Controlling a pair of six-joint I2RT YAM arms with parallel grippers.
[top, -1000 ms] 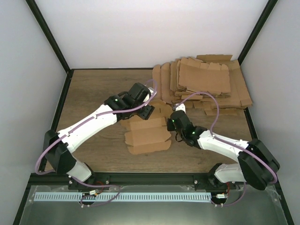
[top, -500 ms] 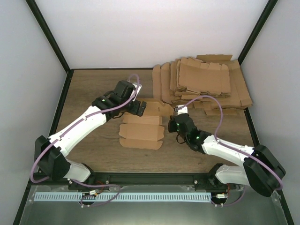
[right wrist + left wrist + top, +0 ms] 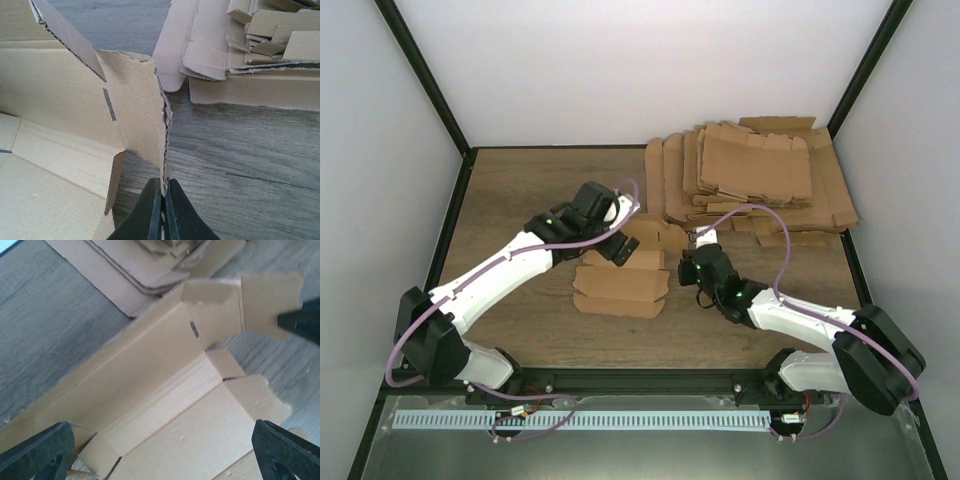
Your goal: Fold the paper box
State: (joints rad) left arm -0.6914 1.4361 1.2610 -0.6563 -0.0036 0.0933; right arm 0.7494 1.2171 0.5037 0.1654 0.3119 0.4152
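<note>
The paper box (image 3: 620, 287) is a brown cardboard piece lying partly folded mid-table, its rear panel raised. My left gripper (image 3: 621, 246) hovers over that rear panel, open wide. In the left wrist view its two fingertips (image 3: 40, 450) flank the box (image 3: 165, 405) with nothing pinched between them (image 3: 160, 455). My right gripper (image 3: 688, 268) is at the box's right end. In the right wrist view it is shut (image 3: 163, 200) on the bottom corner of an upright flap of the box (image 3: 135, 100), which stands edge-on.
A pile of flat cardboard blanks (image 3: 760, 180) fills the back right of the wooden table (image 3: 510, 200), close behind the box. It shows too at the top of the left wrist view, pile (image 3: 150, 260), and upper right of the right wrist view, pile (image 3: 250, 50). Black frame posts edge the table.
My left gripper has opened wider, swinging left and then back over the rear panel. The box has shifted left. The right gripper stays shut on the flap.
</note>
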